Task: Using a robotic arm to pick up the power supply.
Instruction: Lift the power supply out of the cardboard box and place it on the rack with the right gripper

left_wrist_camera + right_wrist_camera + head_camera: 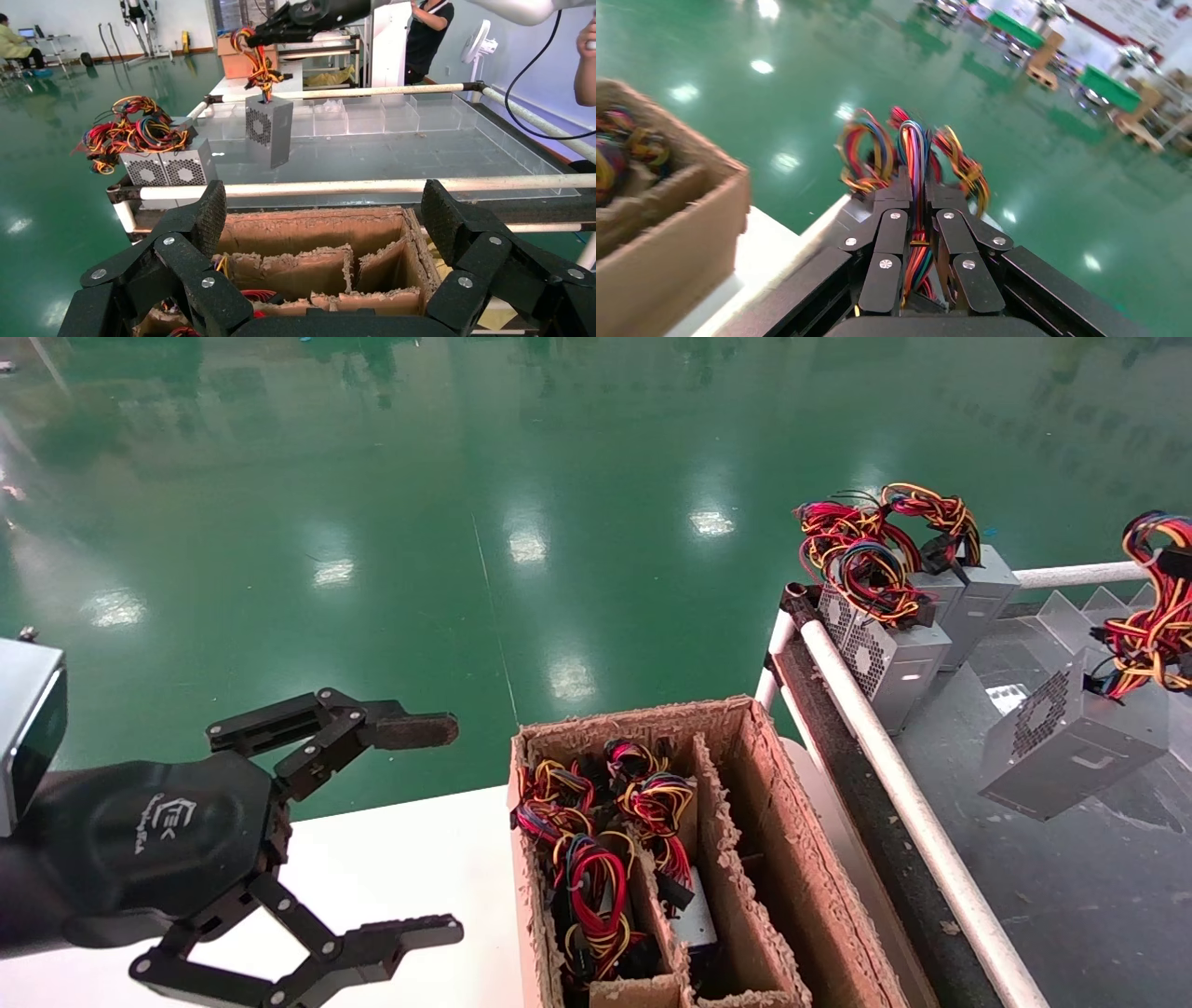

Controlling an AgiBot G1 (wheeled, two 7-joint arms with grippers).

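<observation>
Silver-grey metal, vent face turned toward the lower left: power supply [1071,752], at the right edge of the head view, hanging tilted over the dark tray [1024,896] and apparently clear of its floor. Slung by its wire bundle [1155,626], with the box directly beneath the loops and its long axis slanting down toward the lower left. Above it, almost cut off by the frame's right edge, the right gripper [916,193]: seen from its own wrist with fingers pinched narrow on the red, yellow and blue strands, nothing else between them. Confirmed from the left wrist view, upper centre, with box dangling under claw.

So: load straight below the claw, held by flexible wires only, and likely to swing or twist on any sideways move.

Far off at the lower left of the head view, the left gripper [438,831], spread wide and empty, beside the cardboard box [745,822] of further units; well apart from the load, so clearly the farther arm. Two more units [894,658] parked at the tray's upper corner.
</observation>
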